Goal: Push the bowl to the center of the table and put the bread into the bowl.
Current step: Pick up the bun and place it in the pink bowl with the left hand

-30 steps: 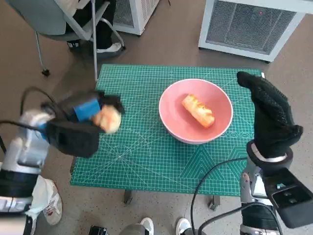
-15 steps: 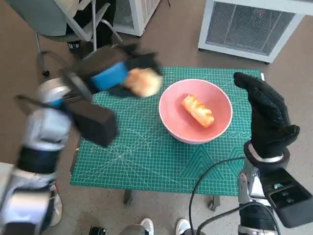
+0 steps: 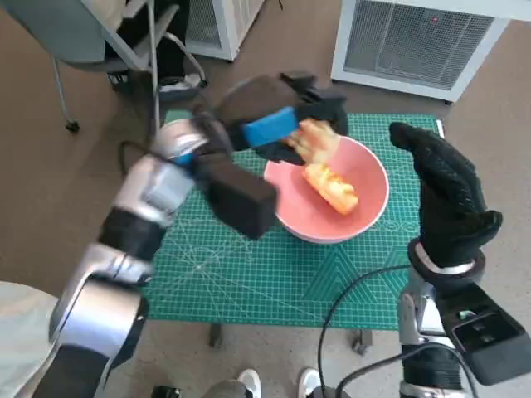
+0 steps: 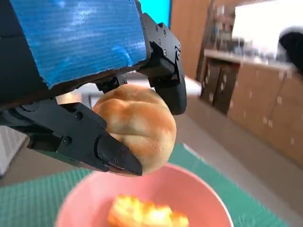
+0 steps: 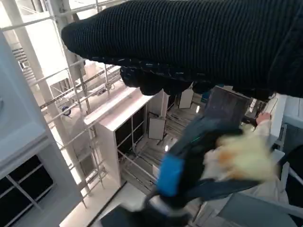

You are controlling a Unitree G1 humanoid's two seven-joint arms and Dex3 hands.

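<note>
Count: one pink bowl, two pieces of bread, one green cutting mat, two robot hands.

Left side first. The left hand [image 3: 278, 124], black with blue tape on its back, is raised above the bowl's far-left rim. It grips a round bread roll [image 3: 314, 139] between its black fingers [image 4: 109, 149]; the left wrist view shows the roll clamped from both sides, browned on top, and clear of the bowl beneath it. The roll hangs over the bowl's left inner edge, not touching the bowl or its contents as far as the wrist view shows.

Centre. The pink bowl [image 3: 369, 207] sits on the mat, right of the mat's middle. Inside it lies one elongated orange-yellow bread piece [image 3: 332, 187], just below the held roll.

Right side. The right hand [image 3: 448, 195], in the black knitted glove, is raised high above the table, to the right of the bowl, holding nothing. Its fingers appear extended and close together; it does not touch the bowl.
</note>
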